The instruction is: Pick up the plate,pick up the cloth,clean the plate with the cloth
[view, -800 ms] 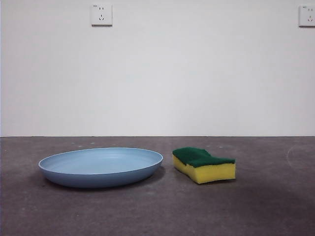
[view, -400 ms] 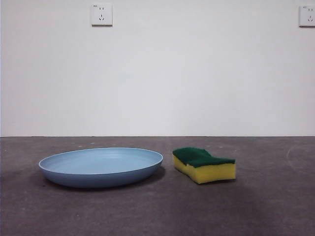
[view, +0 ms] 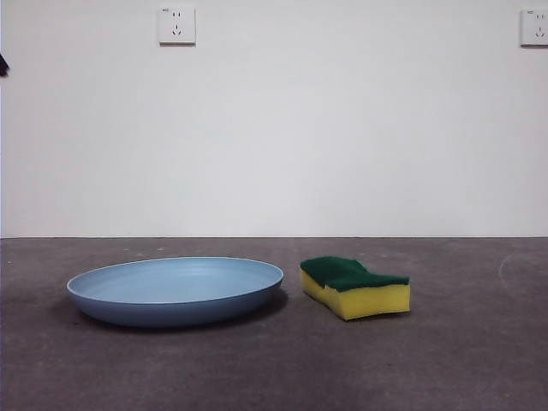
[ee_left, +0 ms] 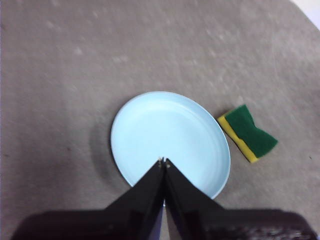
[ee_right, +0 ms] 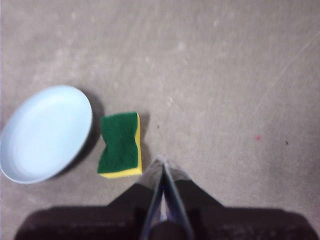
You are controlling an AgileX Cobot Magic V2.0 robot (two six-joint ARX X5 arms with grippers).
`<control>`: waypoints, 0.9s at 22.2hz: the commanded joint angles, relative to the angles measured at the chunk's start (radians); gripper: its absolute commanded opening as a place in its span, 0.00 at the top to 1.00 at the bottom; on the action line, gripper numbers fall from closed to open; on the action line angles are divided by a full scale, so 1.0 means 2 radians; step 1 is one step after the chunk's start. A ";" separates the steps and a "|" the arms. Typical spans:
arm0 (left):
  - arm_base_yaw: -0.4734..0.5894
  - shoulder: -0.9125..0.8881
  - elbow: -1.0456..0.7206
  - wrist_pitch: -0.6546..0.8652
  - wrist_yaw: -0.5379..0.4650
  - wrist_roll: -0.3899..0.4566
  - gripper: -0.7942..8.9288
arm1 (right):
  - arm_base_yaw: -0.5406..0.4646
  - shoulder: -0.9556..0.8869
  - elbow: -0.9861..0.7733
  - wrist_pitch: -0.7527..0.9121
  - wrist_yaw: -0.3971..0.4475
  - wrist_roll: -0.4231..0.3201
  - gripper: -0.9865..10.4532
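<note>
Showing newly at the front view's upper-left edge, a black tip; left gripper (ee_left: 164, 161) hangs high over the plate (ee_left: 170, 135), jaws closed, empty; right gripper (ee_right: 161, 161) likewise beside the cloth (ee_right: 119, 145).

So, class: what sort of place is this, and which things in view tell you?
Probably an indoor test bench, not a kitchen: a bare grey table against a plain white wall with a socket, holding only a plate and cloth.

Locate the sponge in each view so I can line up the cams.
Front view: cloth sits right of centre on the table, green face up, just right of the plate.
Left wrist view: cloth lies beside the plate, apart from it.
Right wrist view: cloth is near centre, beside the plate.
Shared landmark: the plate.
</note>
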State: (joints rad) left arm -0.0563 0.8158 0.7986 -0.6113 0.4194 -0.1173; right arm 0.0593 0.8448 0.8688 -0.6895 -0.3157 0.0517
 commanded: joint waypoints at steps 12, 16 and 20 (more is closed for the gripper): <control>-0.009 0.117 0.024 0.039 -0.010 0.010 0.44 | 0.001 0.023 0.002 -0.006 -0.013 0.002 0.47; -0.028 0.212 0.064 0.027 -0.058 0.035 0.44 | 0.001 0.023 0.002 -0.012 -0.013 0.002 0.47; -0.052 0.305 0.096 0.037 -0.090 0.035 0.44 | 0.001 0.023 0.002 -0.021 -0.013 0.009 0.47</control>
State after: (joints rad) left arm -0.1566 1.4158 0.9920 -0.5381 0.2417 -0.0624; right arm 0.0593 0.8886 0.8700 -0.7345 -0.3397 0.0570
